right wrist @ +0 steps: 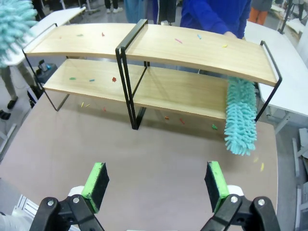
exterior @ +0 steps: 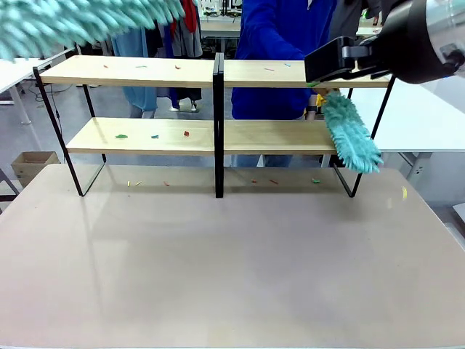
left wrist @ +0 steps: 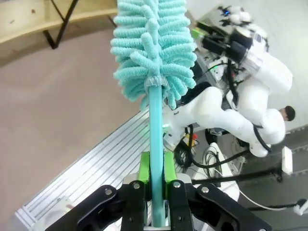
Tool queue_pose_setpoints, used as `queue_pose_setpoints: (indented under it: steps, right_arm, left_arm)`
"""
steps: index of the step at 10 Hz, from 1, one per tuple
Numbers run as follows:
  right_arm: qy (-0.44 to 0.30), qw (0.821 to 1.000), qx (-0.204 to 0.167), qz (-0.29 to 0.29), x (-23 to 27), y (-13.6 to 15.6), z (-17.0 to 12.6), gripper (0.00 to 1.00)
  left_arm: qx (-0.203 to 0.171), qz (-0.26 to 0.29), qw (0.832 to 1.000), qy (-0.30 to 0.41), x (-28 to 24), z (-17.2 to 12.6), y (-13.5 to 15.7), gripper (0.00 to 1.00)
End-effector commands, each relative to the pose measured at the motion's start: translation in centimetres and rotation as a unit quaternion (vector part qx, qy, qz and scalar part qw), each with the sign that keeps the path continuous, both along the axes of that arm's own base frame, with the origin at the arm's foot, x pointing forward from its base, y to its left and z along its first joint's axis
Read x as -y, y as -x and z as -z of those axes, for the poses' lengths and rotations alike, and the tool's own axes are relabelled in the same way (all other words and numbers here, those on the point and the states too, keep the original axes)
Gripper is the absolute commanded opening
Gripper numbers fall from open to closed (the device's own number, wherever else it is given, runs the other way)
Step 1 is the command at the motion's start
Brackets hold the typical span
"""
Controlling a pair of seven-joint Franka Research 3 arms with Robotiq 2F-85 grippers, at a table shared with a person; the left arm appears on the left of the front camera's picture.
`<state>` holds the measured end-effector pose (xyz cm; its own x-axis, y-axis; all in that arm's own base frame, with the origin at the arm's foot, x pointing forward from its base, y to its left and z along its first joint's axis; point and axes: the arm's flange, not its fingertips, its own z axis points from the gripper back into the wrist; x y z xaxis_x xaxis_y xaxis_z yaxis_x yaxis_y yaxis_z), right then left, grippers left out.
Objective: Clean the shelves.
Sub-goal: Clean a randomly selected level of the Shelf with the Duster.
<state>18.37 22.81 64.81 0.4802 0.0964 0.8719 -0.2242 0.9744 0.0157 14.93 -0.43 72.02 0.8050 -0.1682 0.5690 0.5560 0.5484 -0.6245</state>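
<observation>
Nearest, in the left wrist view, the left gripper (left wrist: 154, 166) is clamped tight on the thin teal handle of a fluffy teal duster (left wrist: 153, 45), its green pads (left wrist: 144, 166) pressed against either side of the stem. The duster head stands straight up from the jaws. In the front view that same head hangs high at the upper left, above the left end of the rack and not touching it.

The right gripper (right wrist: 156, 185) has its fingers spread wide apart with nothing between the green pads, held above the near part of the grey-beige table (exterior: 218, 276) and facing the rack.

The shelves (exterior: 145, 71) stand across the far half of the table: two tiers of light-wood boards on a thin black frame, with a black upright in the middle. Small coloured scraps (exterior: 121, 136) lie scattered on the upper and lower boards, and more sit on the tabletop under the lower tier.

A second duster (exterior: 350, 134) is held in someone's hand over the right end of the lower right board, its head tilted down past the front edge. Its handle end is tucked under the upper board.

Behind the rack stands a person (exterior: 280, 43) in a blue top.
</observation>
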Motion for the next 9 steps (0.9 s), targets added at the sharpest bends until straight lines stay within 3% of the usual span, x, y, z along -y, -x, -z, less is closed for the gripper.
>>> queue_pose_setpoints:
  steps: [1,3,4,5,6,7,8,9]
  right_arm:
    - [0.000,1.000,-0.001,-0.004,0.0,0.0,-0.1,1.00]
    - [0.000,1.000,-0.001,-0.004,0.0,0.0,-0.1,1.00]
    - [0.000,1.000,-0.001,-0.004,0.0,0.0,-0.1,1.00]
    - [0.000,1.000,-0.001,-0.004,0.0,0.0,-0.1,1.00]
    - [0.000,1.000,-0.001,-0.004,0.0,0.0,-0.1,1.00]
    - [0.000,1.000,-0.001,-0.004,0.0,0.0,-0.1,1.00]
    - [0.000,1.000,-0.001,-0.004,0.0,0.0,-0.1,1.00]
    - [0.000,1.000,-0.001,-0.004,0.0,0.0,-0.1,1.00]
  left_arm:
    - [-0.035,-0.051,0.998,-0.025,4.1,-0.5,-5.0,0.13]
    - [-0.071,-0.118,0.988,-0.062,10.6,0.1,-11.9,0.13]
    - [-0.055,-0.158,0.983,-0.070,14.1,0.0,-14.9,0.13]
    - [-0.022,-0.210,0.977,-0.031,17.9,-1.1,-17.2,0.13]
    - [0.013,-0.237,0.971,0.017,21.3,-2.5,-18.1,0.13]
    - [-0.005,-0.180,0.983,0.039,23.0,-3.4,-17.6,0.13]
    - [-0.028,-0.196,0.980,-0.021,19.4,-0.2,-16.9,0.13]
    - [-0.028,-0.196,0.980,-0.021,19.4,-0.2,-16.9,0.13]
